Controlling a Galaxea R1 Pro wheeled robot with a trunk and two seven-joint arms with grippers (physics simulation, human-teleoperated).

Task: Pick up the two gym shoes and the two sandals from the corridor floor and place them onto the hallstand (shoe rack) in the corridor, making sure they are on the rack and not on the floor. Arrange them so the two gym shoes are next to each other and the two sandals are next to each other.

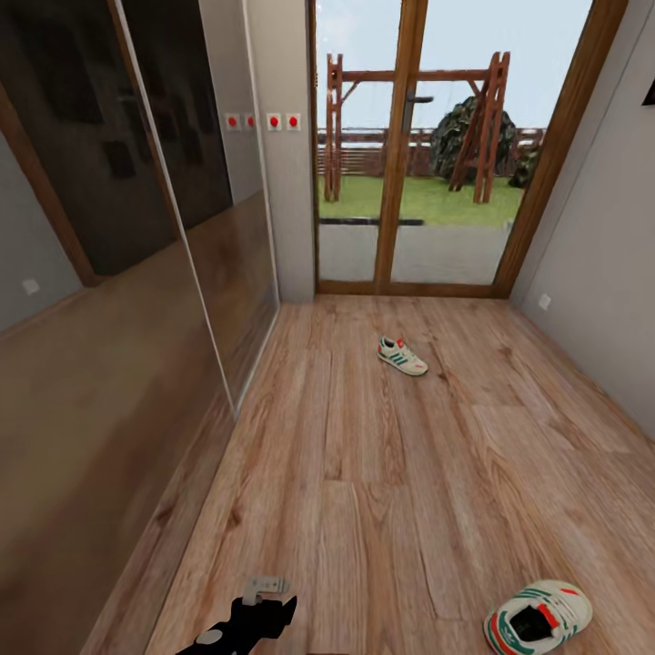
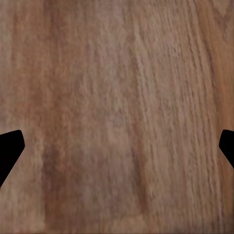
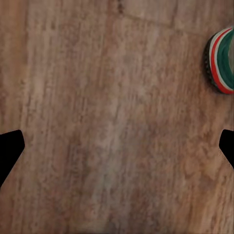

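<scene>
1. Wood-plank corridor floor [image 1: 382,473] runs from the robot up to a glazed double door [image 1: 409,182] with a wooden frame.
2. One gym shoe [image 1: 402,356] lies on the floor well ahead, not far from the door, upright on its sole.
3. Second gym shoe [image 1: 537,618] lies close in at the lower right of the head view, seen from above with its dark opening showing; the two shoes are well apart.
4. Dark glass-fronted wardrobe [image 1: 118,227] lines the left side, reflecting the planks.
5. Left gripper [image 2: 117,151] hangs over bare planks with its black fingertips [image 2: 9,148] spread wide and nothing between them; part of the left arm [image 1: 246,619] shows low in the head view.
6. Right gripper [image 3: 117,151] is likewise spread wide and empty above the floor, with the striped edge of a gym shoe [image 3: 222,61] off to one side, clear of the fingers.
</scene>
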